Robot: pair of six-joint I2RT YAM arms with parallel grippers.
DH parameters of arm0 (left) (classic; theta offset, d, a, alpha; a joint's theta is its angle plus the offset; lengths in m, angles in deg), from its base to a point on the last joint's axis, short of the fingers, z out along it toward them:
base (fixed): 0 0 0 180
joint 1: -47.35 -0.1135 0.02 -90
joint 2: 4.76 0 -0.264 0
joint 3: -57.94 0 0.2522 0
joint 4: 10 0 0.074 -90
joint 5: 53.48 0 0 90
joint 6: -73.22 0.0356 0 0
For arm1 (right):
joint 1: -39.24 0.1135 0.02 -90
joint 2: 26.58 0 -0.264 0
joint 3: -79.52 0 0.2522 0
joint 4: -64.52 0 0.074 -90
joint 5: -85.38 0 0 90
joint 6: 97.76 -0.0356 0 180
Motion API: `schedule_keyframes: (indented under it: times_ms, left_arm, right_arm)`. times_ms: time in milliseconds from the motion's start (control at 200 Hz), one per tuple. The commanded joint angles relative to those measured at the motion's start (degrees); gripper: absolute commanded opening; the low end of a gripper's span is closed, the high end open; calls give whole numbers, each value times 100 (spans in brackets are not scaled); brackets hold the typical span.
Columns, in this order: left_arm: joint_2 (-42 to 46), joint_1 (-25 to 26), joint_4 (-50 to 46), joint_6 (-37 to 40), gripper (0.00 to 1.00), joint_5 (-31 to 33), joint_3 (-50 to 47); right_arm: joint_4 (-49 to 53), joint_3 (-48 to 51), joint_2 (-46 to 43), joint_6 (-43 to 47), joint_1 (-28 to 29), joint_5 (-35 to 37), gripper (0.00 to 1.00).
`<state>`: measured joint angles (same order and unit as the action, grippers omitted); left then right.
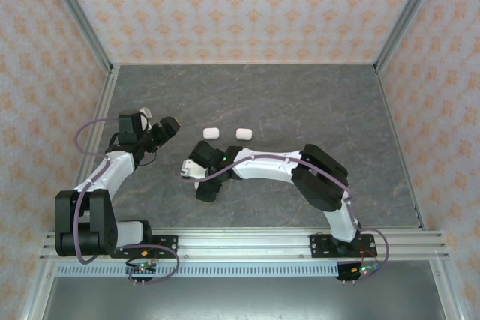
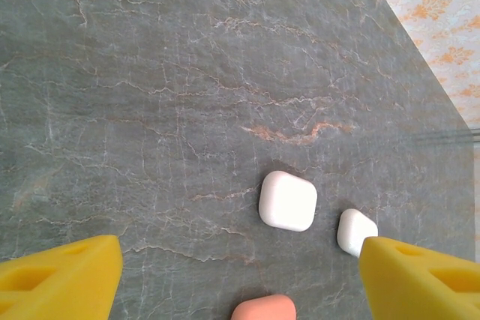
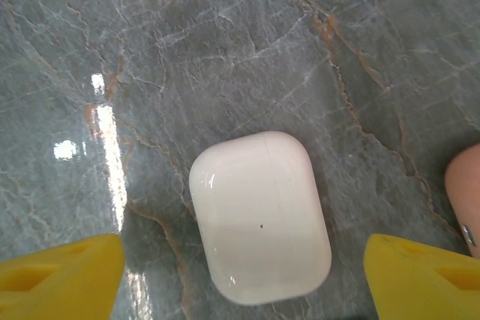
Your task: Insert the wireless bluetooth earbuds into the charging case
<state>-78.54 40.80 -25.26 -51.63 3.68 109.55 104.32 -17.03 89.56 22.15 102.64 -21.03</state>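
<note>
I'm hovering the right gripper (image 3: 241, 252) spread wide, gripping nothing, straddling the closed white charging case (image 3: 259, 215) on the table (image 3: 225, 50) ready to clamp it, left gripper (image 2: 238, 260) likewise spread and empty above the table with 3 other cases (image 2: 287, 200) in its view.

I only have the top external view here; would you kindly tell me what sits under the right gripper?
Observer: The right wrist view has a closed white charging case lying flat on the table, between the open fingers of the right gripper and touching neither.
Operator: Thank you. Is anything beside it?
Observer: Yes, part of a coral-pink case comes in at that view's right edge, apart from the white one.
Operator: And how is the left gripper set?
Observer: In the left wrist view the left gripper is open, its yellow fingers wide apart and holding nothing.
</note>
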Motion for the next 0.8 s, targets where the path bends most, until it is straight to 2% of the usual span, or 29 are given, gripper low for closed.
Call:
schedule_keyframes:
  times_ms: [0, 170, 345, 475, 566, 791]
  left_arm:
    - [-15, -75, 14, -101, 82, -155, -15]
    - [24, -75, -1, -85, 82, -170, -39]
    - [111, -74, -129, -7, 82, -161, -10]
    - [190, -75, -234, 64, 82, -151, 3]
    - [254, -74, -326, 96, 82, -153, 12]
    - [507, -68, -515, 162, 81, -372, 26]
  right_arm:
    - [285, -258, 215, 295, 21, 221, 81]
    - [423, -344, 443, 340, 23, 251, 76]
    - [508, -346, 551, 349, 20, 429, 66]
    - [348, -256, 491, 335, 21, 633, 54]
    - [208, -167, 366, 333, 9, 725, 46]
    - [-226, 294, -508, 151, -83, 732, 41]
